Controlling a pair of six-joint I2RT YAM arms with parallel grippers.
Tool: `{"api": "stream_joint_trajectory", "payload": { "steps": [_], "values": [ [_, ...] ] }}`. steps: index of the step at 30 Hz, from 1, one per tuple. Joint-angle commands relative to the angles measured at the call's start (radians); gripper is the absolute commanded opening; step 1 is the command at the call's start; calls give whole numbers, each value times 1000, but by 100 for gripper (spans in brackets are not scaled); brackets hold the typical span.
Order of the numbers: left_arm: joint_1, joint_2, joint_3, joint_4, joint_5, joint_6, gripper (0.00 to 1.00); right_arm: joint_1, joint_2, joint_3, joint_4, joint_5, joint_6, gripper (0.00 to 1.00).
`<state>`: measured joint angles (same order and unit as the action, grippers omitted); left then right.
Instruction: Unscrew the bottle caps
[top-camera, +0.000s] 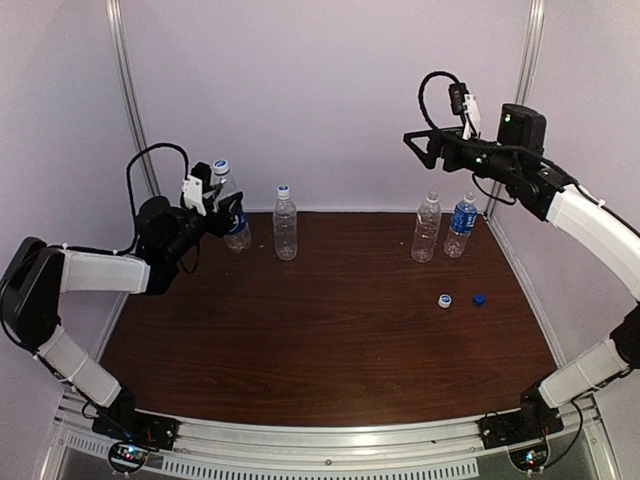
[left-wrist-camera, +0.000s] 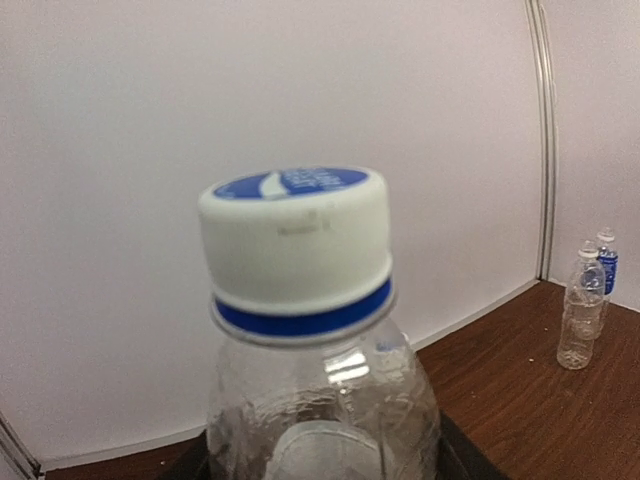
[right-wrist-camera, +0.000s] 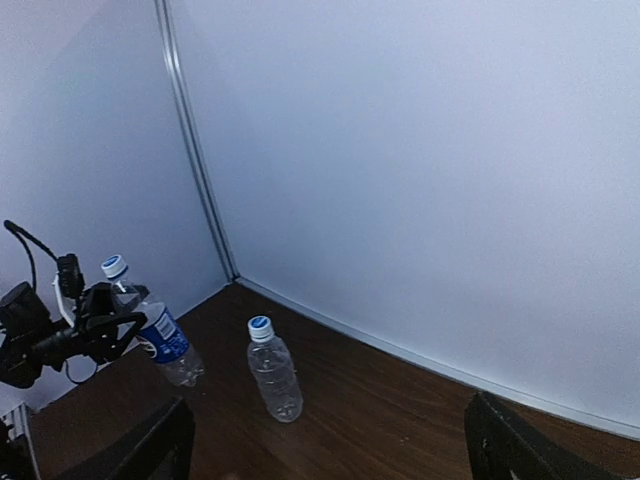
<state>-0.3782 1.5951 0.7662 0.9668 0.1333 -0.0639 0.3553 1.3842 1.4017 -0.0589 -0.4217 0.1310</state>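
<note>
The left gripper (top-camera: 228, 208) has its jaws clamped round the body of a clear plastic bottle with a blue label (right-wrist-camera: 160, 338), just left of the plain clear capped bottle (top-camera: 285, 225). The held bottle leans, its white blue-topped screw cap (left-wrist-camera: 295, 240) on and exposed, likely braced for unscrewing. The right gripper (top-camera: 422, 145) hangs high, well right of the plain bottle, jaws spread wide and empty. Further right lie a loose white cap (top-camera: 445, 299) and a dark blue cap (top-camera: 479, 299) on the dark wood-grain bench (top-camera: 330, 340), which is boxed in by pale walls.
</note>
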Motion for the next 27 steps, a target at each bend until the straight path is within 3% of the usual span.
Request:
{"api": "stream_joint_trajectory", "payload": {
  "steps": [1,6,9,16,20,24,27],
  "values": [
    [-64,-160,-13,-235,83,84,46,154,4,38,-26,-142,-20,94],
    [-287,-247,80,-506,102,304,49,365,39,88,-59,-84,-97,92],
    [-389,-244,110,-531,143,319,49,459,73,117,-81,-73,-160,92],
    [-456,-212,146,-504,225,310,50,570,145,191,-224,39,-289,88],
    [-463,-211,145,-492,260,312,50,570,150,188,-230,16,-283,74],
    [-464,-212,144,-494,266,314,50,573,173,188,-245,49,-282,53],
    [-464,-217,142,-494,268,312,50,573,183,190,-260,41,-289,53]
  ]
}}
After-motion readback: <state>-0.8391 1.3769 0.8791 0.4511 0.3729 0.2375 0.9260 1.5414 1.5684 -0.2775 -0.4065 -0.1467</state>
